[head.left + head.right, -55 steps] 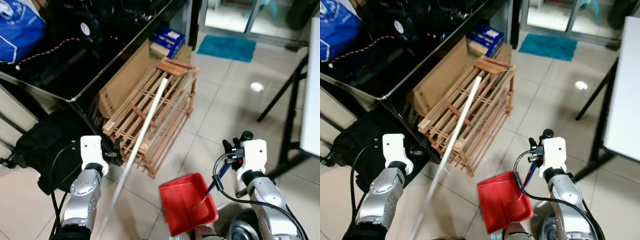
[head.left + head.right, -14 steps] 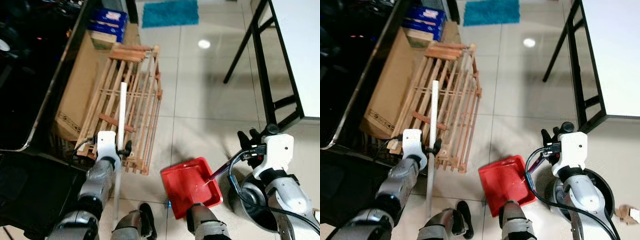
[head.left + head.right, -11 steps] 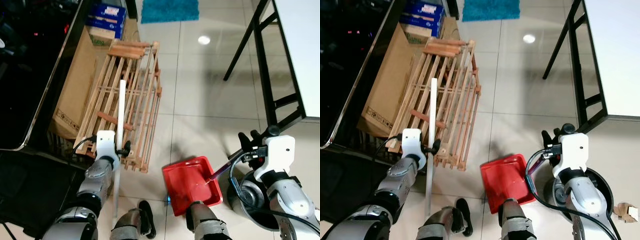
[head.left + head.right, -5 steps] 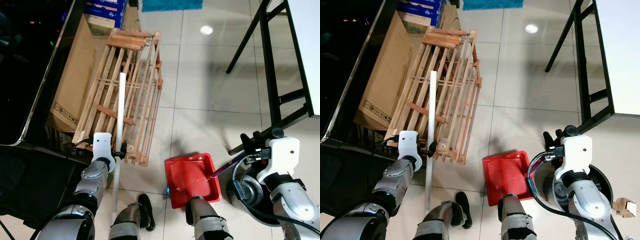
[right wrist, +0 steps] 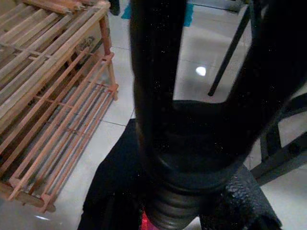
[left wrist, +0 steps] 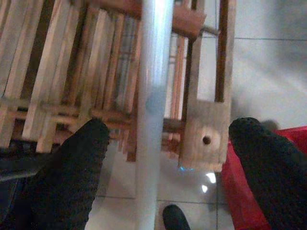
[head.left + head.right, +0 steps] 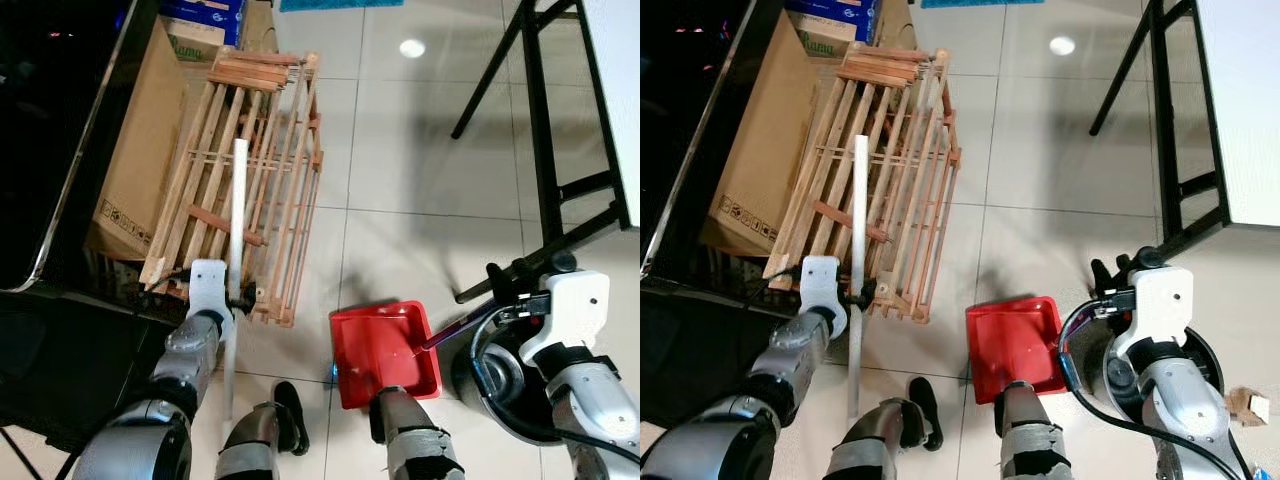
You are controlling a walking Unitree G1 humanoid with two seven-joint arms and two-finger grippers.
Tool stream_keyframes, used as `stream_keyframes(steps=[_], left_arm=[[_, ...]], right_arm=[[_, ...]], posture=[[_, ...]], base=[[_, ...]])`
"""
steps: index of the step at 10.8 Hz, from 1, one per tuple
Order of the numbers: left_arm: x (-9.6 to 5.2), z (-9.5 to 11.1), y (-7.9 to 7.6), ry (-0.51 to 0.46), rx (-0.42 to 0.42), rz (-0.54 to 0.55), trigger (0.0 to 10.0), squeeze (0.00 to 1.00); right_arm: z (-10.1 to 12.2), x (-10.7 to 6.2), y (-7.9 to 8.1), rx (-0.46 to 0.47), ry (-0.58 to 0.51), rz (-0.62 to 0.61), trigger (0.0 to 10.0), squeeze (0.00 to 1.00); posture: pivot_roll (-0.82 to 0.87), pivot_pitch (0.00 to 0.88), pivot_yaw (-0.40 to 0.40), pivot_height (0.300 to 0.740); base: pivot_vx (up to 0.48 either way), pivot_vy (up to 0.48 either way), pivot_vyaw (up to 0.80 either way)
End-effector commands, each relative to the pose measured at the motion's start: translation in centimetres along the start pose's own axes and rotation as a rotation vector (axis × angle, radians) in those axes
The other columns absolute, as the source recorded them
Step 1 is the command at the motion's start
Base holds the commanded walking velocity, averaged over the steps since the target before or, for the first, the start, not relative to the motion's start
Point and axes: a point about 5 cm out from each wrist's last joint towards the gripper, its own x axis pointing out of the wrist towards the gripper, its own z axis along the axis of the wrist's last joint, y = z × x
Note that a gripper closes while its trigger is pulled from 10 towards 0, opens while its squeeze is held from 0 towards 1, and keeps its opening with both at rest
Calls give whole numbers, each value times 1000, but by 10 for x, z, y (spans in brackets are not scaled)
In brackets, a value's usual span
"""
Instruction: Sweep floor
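Note:
A white broom pole (image 7: 236,250) stands nearly upright in front of the wooden rack, its lower end on the tiles by my feet. My left gripper (image 7: 240,298) is at the pole; in the left wrist view the pole (image 6: 153,110) runs between two black fingers (image 6: 72,177) that stand well apart. A red dustpan (image 7: 385,350) lies on the floor just ahead of my right foot. Its thin handle (image 7: 445,335) rises to my right gripper (image 7: 503,288), which is shut on it; the dark handle top (image 5: 192,120) sits close to the right wrist camera.
A slatted wooden rack (image 7: 265,170) leans against a cardboard box (image 7: 140,150) and a black glass-topped table (image 7: 60,120) on the left. Black table legs (image 7: 540,150) stand at the right. A round dark bin (image 7: 500,385) sits under my right arm. Brown scraps (image 7: 1240,405) lie far right.
The camera has turned and tipped further down toward my feet. The pole has gone from slanted to nearly upright. The left gripper has come up to the pole; the right keeps its place at the dustpan handle.

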Motion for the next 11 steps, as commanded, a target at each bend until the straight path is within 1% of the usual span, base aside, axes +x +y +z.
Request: stream_keyframes(steps=[1, 3, 7, 9, 11], left_arm=[[-4, -14, 6, 50, 14, 3, 10000, 0], [-4, -12, 8, 42, 17, 6, 10000, 0], [-10, -25, 11, 57, 16, 24, 10000, 0], [-12, -29, 12, 61, 19, 21, 10000, 0], [-11, -27, 12, 59, 16, 16, 10000, 0]], right_arm=[[-14, -9, -1, 17, 95, 4, 10000, 0], [-15, -8, -5, 16, 99, 5, 10000, 0], [-24, -18, -5, 31, 129, -4, 10000, 0], [-20, -11, -4, 39, 113, -7, 10000, 0], [-19, -13, -6, 44, 118, -17, 10000, 0]], posture=[[-336, 399, 82, 740], [-322, 393, 79, 740], [-294, 397, 86, 740], [-293, 401, 89, 740], [-301, 416, 90, 740]], base=[[0, 0, 0], [0, 0, 0], [0, 0, 0], [0, 0, 0], [0, 0, 0]])
